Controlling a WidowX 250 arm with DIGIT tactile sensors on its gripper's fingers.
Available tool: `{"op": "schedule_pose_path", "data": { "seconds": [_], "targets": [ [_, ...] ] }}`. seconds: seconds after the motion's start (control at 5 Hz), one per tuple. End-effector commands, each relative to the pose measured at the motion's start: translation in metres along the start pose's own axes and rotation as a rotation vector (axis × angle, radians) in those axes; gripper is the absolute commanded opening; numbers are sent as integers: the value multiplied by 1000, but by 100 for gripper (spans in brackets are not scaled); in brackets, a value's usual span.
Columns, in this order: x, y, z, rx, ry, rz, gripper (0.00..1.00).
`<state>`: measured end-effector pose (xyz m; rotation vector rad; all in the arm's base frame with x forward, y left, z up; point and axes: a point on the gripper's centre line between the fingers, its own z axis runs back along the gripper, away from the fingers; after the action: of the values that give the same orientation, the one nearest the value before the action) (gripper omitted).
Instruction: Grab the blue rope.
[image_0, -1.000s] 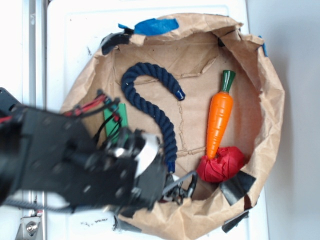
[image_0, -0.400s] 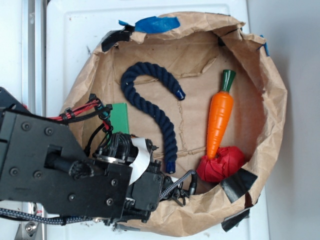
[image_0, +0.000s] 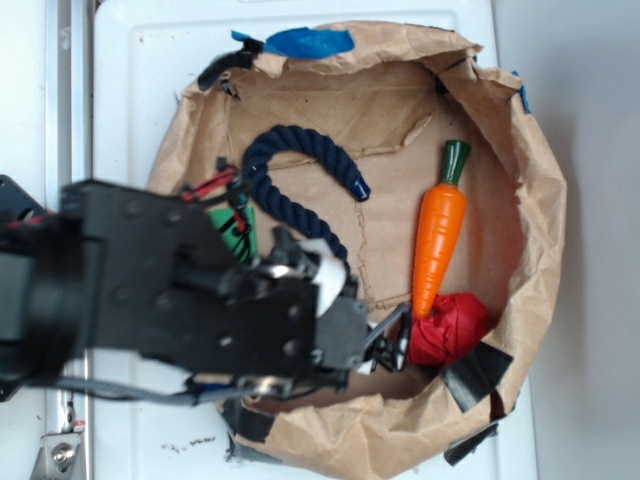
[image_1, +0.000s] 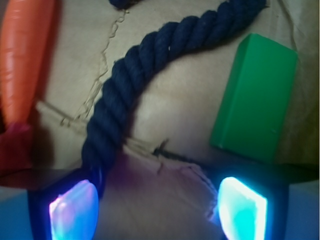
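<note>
Not grabbed yet. Blue rope (image_1: 120, 105) lying on the brown paper (image_0: 400, 120), left of the carrot (image_0: 438, 235). Gripper (image_1: 157, 202) wide open, hovering by the rope's near end (one pad beside it). Left: closing.

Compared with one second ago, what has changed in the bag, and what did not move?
The arm moved further into the paper bag, up and right in the exterior view, and now covers the lower part of the blue rope. The gripper is open, with nothing held. The rope, carrot, red cloth and green block stayed in place.
</note>
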<state>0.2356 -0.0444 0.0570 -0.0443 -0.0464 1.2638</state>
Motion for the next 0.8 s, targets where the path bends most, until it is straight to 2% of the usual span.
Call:
{"op": "schedule_pose_path", "data": {
  "seconds": [0.0,0.4,0.6],
  "targets": [
    [22,-3,-5,-26,-18,27,100],
    [45,-20,3,-48,-14,54,100],
    [47,-22,8,-58,-5,55,100]
  ]
}}
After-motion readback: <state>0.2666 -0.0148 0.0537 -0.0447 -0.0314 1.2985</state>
